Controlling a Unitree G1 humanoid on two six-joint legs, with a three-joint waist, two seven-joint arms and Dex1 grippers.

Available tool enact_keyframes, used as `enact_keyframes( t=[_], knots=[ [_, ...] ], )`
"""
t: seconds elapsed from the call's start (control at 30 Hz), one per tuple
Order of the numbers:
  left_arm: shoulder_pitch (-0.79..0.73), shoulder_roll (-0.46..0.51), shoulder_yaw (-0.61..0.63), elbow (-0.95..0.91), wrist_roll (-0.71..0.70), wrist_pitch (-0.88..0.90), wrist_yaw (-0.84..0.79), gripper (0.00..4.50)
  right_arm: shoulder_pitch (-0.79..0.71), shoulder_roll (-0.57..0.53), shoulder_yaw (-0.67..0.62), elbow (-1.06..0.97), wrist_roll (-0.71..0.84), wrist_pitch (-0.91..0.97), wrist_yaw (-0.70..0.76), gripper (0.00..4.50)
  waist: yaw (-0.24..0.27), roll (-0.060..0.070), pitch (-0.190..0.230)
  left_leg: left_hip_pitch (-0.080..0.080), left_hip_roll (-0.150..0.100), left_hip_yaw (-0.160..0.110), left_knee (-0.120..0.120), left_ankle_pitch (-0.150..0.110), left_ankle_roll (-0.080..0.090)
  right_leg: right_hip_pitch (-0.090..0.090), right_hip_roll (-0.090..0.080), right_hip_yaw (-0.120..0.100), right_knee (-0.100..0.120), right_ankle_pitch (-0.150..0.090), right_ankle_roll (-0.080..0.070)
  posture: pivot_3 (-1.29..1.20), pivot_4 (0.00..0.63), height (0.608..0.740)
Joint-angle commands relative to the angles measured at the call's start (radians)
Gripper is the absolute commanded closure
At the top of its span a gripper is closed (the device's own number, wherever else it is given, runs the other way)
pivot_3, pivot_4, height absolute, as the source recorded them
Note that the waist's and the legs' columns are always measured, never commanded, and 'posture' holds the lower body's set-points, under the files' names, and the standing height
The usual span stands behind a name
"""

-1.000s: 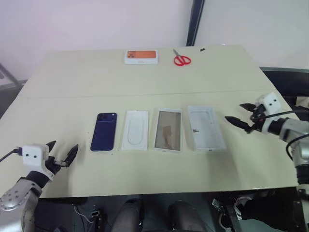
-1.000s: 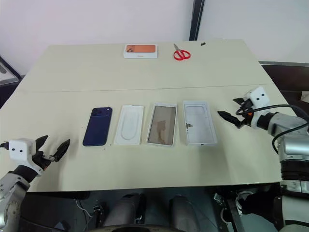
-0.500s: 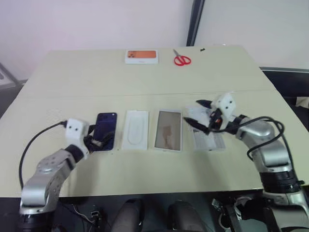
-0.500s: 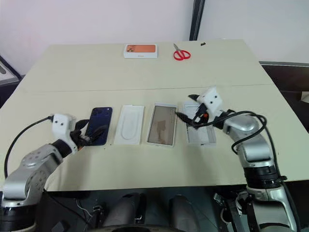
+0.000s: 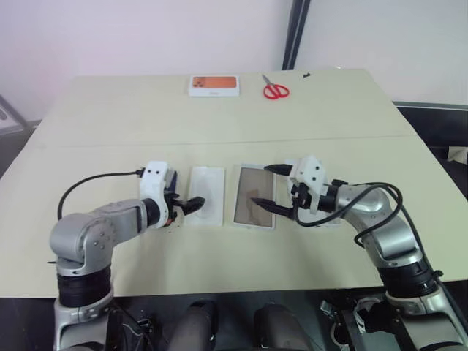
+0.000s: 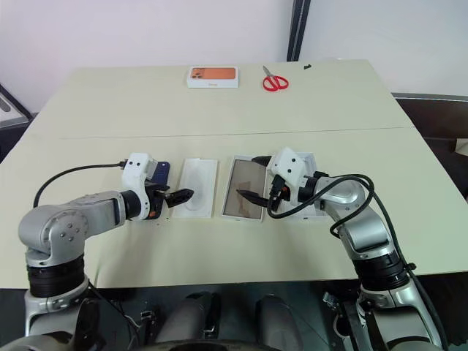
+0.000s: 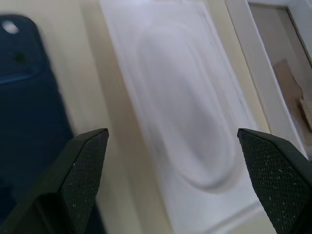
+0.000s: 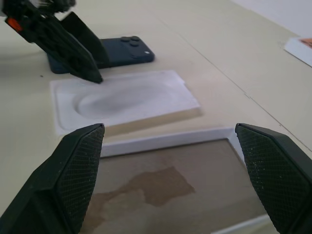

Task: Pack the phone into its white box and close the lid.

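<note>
Pale walls with a dark vertical post back a cream worktop (image 5: 219,124), crossed by a seam running side to side. At its far edge lie a small orange-topped box (image 5: 214,85) and red scissors (image 5: 276,90). Nearer, in a row, lie the phone (image 6: 159,174), a white insert (image 5: 206,195) with an oval outline, the white box (image 5: 254,197) and the lid (image 6: 311,164), each with its long axis running away from the robot. The phone lies back up, camera cluster at its far end. The left end effector (image 5: 186,204) hovers wide over the gap between phone and insert. The right end effector (image 5: 268,188), also wide, hangs above the white box's tan floor, with the lid largely hidden behind that arm.
</note>
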Motion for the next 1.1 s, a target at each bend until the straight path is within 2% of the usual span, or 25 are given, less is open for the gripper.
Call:
enact_keyframes(
  t=[0.03,0.2,0.3,0.4,0.53,0.87,1.1],
  knots=[
    [-0.028,-0.031,0.043,0.017,-0.009,0.046,0.016,0.04,-0.013,0.002,-0.008,-0.052,0.012,-0.011,0.002,0.0,0.0,0.0,0.0,0.0,0.0,0.0,0.0,0.0,-0.001,0.0,0.0,0.0,0.0,0.0,0.0,0.0,0.15,0.74],
    [-0.043,-0.059,0.056,0.08,0.026,0.047,0.04,0.04,-0.013,-0.004,-0.012,-0.068,0.016,-0.002,0.001,0.0,0.0,0.0,0.0,0.0,0.0,0.0,-0.001,0.004,-0.007,0.0,0.0,0.0,0.0,0.0,0.0,0.0,0.15,0.74],
    [-0.054,-0.079,0.074,0.098,0.038,0.047,0.046,0.84,-0.006,-0.01,-0.015,-0.078,0.012,0.0,-0.001,0.0,0.002,0.0,0.0,0.001,0.0,0.0,0.0,0.004,-0.007,0.001,0.0,0.0,0.0,0.0,0.0,0.0,0.15,0.74],
    [-0.061,-0.085,0.084,0.12,0.047,0.047,0.038,2.25,0.004,-0.013,-0.015,-0.094,0.011,0.007,-0.007,0.0,0.001,0.0,0.0,0.001,0.0,0.0,-0.001,0.004,-0.007,0.001,0.0,0.0,0.0,0.0,0.0,0.0,0.15,0.74],
    [-0.07,-0.091,0.107,0.144,0.059,0.047,0.033,4.39,0.014,-0.028,-0.016,-0.129,0.028,0.045,0.001,0.0,0.003,-0.001,0.0,0.001,0.0,0.0,-0.001,0.004,-0.007,0.001,0.0,0.0,0.0,0.0,0.0,0.0,0.15,0.74],
    [-0.086,-0.107,0.181,0.155,0.076,0.045,0.016,4.46,0.024,-0.062,-0.006,-0.152,0.026,0.073,0.023,0.0,0.0,-0.001,0.0,0.001,0.0,0.0,-0.001,0.004,-0.007,0.001,0.0,0.0,0.0,0.0,0.0,0.0,0.15,0.74],
    [-0.131,-0.138,0.352,0.157,0.01,0.047,-0.016,4.46,0.015,-0.077,-0.028,-0.15,0.031,0.086,0.021,0.0,0.001,-0.002,0.001,0.001,0.0,0.0,-0.001,0.004,-0.007,0.0,0.0,0.0,0.0,0.0,0.0,0.0,0.15,0.74]
  ],
)
